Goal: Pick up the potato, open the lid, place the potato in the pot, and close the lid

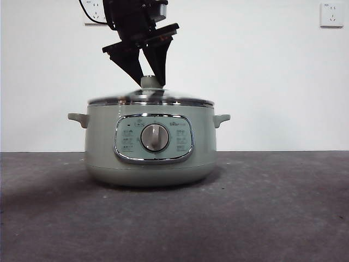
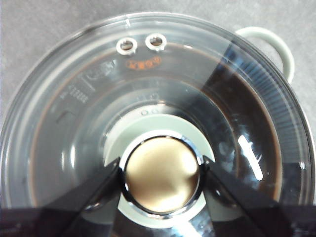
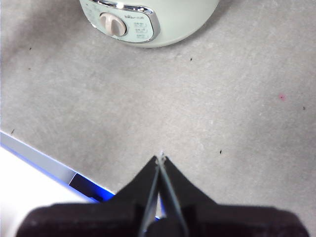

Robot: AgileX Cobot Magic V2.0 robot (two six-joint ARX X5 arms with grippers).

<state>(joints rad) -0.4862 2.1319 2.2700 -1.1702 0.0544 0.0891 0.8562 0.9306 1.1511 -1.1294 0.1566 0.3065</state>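
Note:
The sage-green pot (image 1: 103, 147) stands in the middle of the table, its dial panel facing the front view. The glass lid (image 1: 180, 100) lies on the pot's rim and looks slightly blurred. My left gripper (image 1: 151, 81) comes down from above, its jaws closed on either side of the lid's round knob (image 2: 161, 180). In the left wrist view the lid's glass (image 2: 74, 123) fills the picture, with one pot handle (image 2: 276, 42) beyond it. The potato is not in view; the inside looks dark through the glass. My right gripper (image 3: 160, 158) is shut and empty, above the table in front of the pot (image 3: 187, 19).
The dark grey table (image 1: 272, 207) spreads around the pot. Its front edge with a blue-lit strip (image 3: 44, 163) shows beside my right gripper. A white wall with two sockets (image 1: 331, 15) (image 1: 95, 13) stands behind the pot.

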